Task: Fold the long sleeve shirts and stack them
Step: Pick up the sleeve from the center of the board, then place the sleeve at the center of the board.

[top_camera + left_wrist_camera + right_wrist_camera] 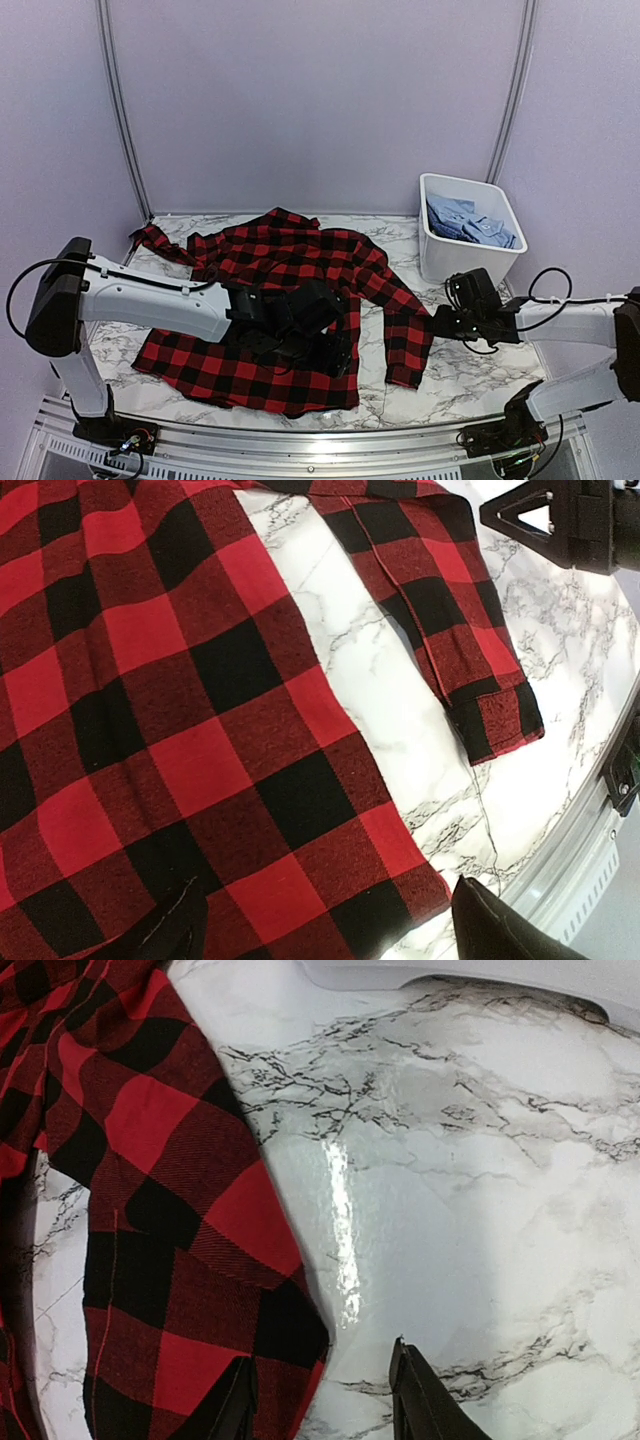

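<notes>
A red-and-black check long sleeve shirt (290,260) lies spread on the marble table, collar toward the back. My left gripper (340,350) hovers over its lower right part. In the left wrist view its fingers (170,930) stand wide apart over the shirt's hem corner (380,880), so the left gripper (335,935) is open. My right gripper (438,322) sits at the outer edge of the right sleeve (405,330). It (325,1405) is partly open and closing, with the sleeve's edge (290,1330) lying between its fingers and one finger (235,1405) over the cloth. More shirts, light blue (470,228), lie in a tub.
The white plastic tub (440,255) stands at the back right, and its rim (450,972) shows close ahead of the right wrist. The metal rail (580,860) along the table's near edge runs just past the shirt's hem. Bare marble (480,1210) lies right of the sleeve.
</notes>
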Action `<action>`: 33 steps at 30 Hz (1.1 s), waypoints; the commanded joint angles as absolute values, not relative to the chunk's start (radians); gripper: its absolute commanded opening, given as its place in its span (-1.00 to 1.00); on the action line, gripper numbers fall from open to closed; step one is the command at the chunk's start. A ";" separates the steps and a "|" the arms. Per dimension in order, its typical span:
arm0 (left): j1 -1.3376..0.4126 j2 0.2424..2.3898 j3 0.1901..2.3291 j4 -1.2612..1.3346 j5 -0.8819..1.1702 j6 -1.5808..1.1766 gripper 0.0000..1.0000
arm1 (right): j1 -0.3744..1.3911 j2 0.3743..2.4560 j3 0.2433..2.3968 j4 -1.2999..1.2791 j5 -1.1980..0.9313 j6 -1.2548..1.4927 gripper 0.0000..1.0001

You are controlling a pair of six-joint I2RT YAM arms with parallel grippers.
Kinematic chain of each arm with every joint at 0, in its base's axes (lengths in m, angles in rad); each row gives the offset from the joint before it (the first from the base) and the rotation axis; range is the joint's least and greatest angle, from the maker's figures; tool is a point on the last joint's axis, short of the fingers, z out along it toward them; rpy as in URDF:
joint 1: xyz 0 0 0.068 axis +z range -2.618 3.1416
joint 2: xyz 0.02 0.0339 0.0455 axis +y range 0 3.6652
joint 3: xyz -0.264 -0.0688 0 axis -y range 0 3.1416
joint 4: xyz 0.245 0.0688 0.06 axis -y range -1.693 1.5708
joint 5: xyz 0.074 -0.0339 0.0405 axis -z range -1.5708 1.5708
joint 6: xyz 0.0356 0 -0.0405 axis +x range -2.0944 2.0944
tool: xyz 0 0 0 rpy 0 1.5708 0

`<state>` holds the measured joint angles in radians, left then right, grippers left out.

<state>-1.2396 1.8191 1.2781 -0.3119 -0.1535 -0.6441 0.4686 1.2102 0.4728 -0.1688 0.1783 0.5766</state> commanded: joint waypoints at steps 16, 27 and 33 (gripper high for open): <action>-1.235 1.789 1.282 -0.341 -0.224 -0.637 0.75 | 0.526 1.415 0.762 -0.236 0.325 0.488 -1.00; -1.150 1.695 1.167 -0.338 -0.257 -0.710 0.75 | 0.922 1.716 1.109 -0.438 0.474 0.542 -1.00; -1.116 1.653 1.104 -0.338 -0.251 -0.728 0.75 | 0.991 1.834 1.162 -0.322 0.291 0.589 -0.82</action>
